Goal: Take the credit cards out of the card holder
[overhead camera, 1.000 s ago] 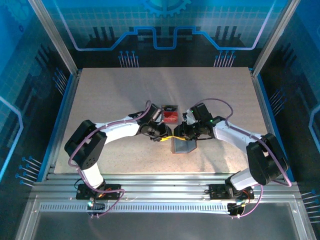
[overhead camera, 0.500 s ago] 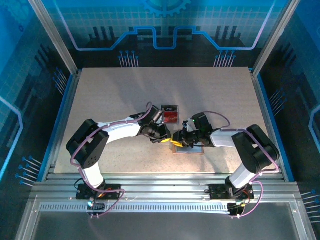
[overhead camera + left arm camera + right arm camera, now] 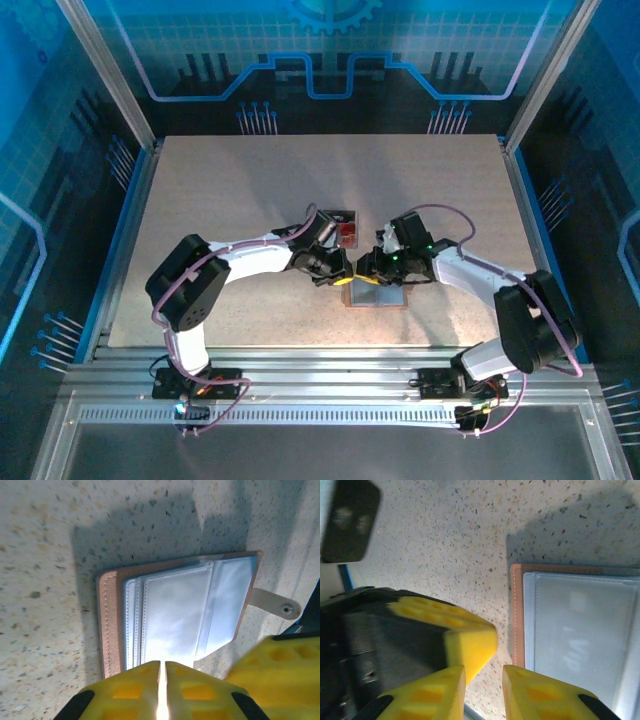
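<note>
step: pulling cards out of the card holder (image 3: 380, 295). Both claws are down at its far edge, left end. I read this as the pinch phase.
card holder: open and flat on the table (image 3: 220, 200), between my two arms on the near side. Pale blue sleeves (image 3: 175, 615) face up, with the snap tab (image 3: 280, 607) sticking out to one side.
left claw (image 3: 161, 667): fingers together down to a hairline slit, right at the holder's edge. Can't tell whether a card edge sits in that slit.
right claw (image 3: 484, 676): fingers slightly apart, bare table in the gap, nothing held. It sits just beside the holder's tan rim (image 3: 516, 615), close to the left claw.
credit cards (image 3: 345, 235): the red ones lie in the clear container (image 3: 326, 214), just beyond the holder.
progress: the sleeves facing me read pale throughout. My guess is few cards are left, or they're under another leaf.
next: if the left claw has a card, draw it straight out along the sleeve while the right claw pins the rim. If not, reopen and re-aim at a sleeve mouth.
risk: the holder may slide or lift with the pull.
</note>
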### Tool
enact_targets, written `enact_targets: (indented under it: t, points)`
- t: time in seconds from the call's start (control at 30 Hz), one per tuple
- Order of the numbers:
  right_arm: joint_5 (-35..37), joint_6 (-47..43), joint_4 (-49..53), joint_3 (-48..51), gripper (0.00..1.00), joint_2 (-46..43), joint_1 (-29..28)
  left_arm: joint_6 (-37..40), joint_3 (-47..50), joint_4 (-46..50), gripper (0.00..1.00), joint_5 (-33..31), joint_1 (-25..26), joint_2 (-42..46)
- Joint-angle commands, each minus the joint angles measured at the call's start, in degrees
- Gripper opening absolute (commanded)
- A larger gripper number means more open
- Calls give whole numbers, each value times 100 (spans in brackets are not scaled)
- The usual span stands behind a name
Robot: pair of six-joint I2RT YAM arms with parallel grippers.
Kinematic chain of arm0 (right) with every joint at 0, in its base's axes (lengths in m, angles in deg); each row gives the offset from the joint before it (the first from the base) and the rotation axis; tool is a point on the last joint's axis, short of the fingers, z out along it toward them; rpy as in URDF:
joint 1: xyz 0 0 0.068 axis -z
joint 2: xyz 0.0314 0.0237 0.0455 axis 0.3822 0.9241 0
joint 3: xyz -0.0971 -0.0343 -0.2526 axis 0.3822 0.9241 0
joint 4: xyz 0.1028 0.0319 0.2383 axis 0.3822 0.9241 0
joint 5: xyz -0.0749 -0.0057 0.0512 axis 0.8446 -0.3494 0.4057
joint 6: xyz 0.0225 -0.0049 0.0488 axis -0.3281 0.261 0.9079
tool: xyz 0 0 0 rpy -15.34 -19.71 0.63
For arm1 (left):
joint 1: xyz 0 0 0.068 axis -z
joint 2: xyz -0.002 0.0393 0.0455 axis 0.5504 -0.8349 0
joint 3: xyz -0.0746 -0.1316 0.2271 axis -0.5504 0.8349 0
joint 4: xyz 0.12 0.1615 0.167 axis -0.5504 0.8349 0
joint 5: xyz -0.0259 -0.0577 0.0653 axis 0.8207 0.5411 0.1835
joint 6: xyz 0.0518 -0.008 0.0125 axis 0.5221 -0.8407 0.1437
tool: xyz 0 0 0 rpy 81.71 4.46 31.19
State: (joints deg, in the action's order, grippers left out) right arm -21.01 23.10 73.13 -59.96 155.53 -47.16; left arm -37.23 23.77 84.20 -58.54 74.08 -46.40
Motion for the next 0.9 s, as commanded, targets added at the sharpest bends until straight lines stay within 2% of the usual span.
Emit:
enact_targets:
  t: [0.0, 0.43, 0.87]
  points:
    - [333, -628, 1095, -67, 26, -135, 48, 36, -143, 90, 10, 191, 105, -208]
    - [262, -702, 514, 252, 22, 447, 169, 13, -81, 98, 8, 190, 136, -422]
    - [305, -827, 368, 579, 22, 475, 383, 81, -134, 325, 8, 36, 132, -336]
